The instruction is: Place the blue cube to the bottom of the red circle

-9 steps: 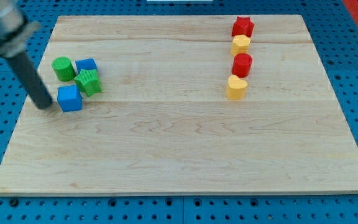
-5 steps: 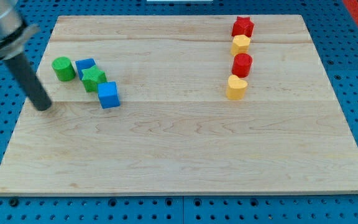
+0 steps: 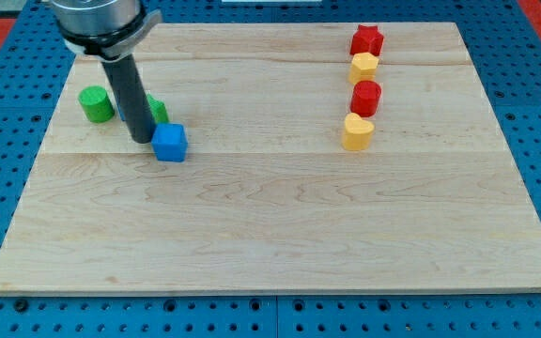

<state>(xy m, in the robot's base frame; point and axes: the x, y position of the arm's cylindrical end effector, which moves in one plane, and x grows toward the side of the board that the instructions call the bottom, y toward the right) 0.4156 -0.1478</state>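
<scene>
At board's 9 o'clock side, my tip (image 3: 143, 139) touches blue cube (image 3: 169, 143) from its 9 o'clock. No claw, just rod. Pushing step underway; next needs long shove toward 3 o'clock, below red circle (image 3: 366, 98).

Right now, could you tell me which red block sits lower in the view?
The red circle, between the two yellow blocks; the red star sits at the column's top.

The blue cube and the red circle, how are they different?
The blue cube is boxy with flat sides; the red circle is round like a short drum. The blue cube sits at the view's left, right beside my tip; the red circle stands far off at the view's right, between two yellow blocks. Both rest on the wooden board.
</scene>
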